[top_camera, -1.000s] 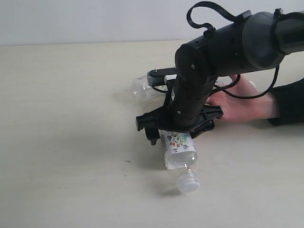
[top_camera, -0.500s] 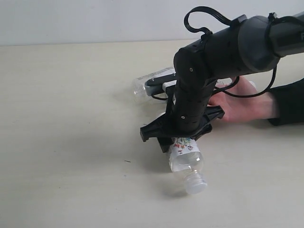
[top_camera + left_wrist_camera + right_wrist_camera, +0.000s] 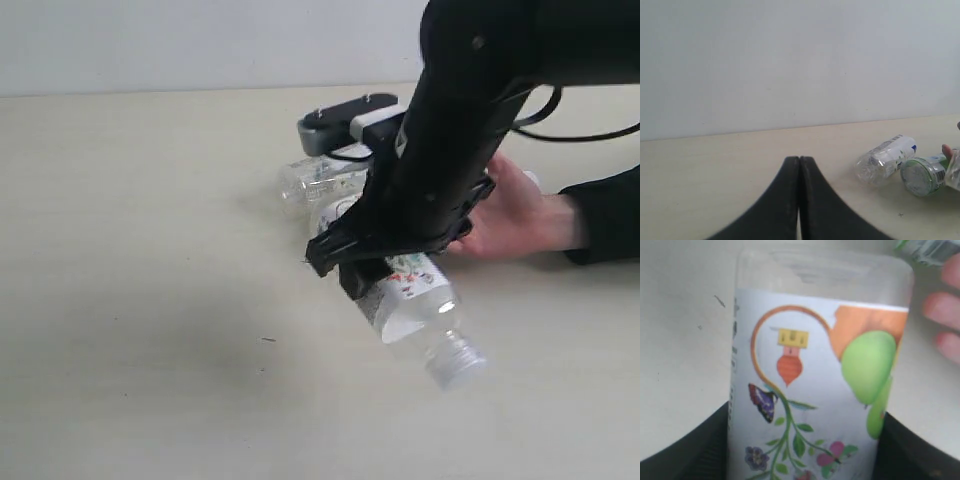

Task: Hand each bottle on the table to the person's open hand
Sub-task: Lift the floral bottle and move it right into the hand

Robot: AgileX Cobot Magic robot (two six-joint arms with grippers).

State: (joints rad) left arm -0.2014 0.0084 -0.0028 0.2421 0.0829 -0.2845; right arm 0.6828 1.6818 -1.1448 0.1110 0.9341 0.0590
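Right pincer (image 3: pixel 385 268): squeezed tight on the flower bottle (image 3: pixel 418 312).
Flower bottle: tilted, cap end low, just beside the open hand (image 3: pixel 515 215).
Left pincer (image 3: pixel 799 190): closed, its two tips touching, holding nothing.
Other bottles: white bottle (image 3: pixel 885 159) and green bottle (image 3: pixel 922 174) lie side by side on the table (image 3: pixel 150 250).

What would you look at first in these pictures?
The tool on the big black arm grips a floral-label bottle, tilted cap-down over the table. Beside it rests a person's open hand, and two more bottles lie on their sides farther back.
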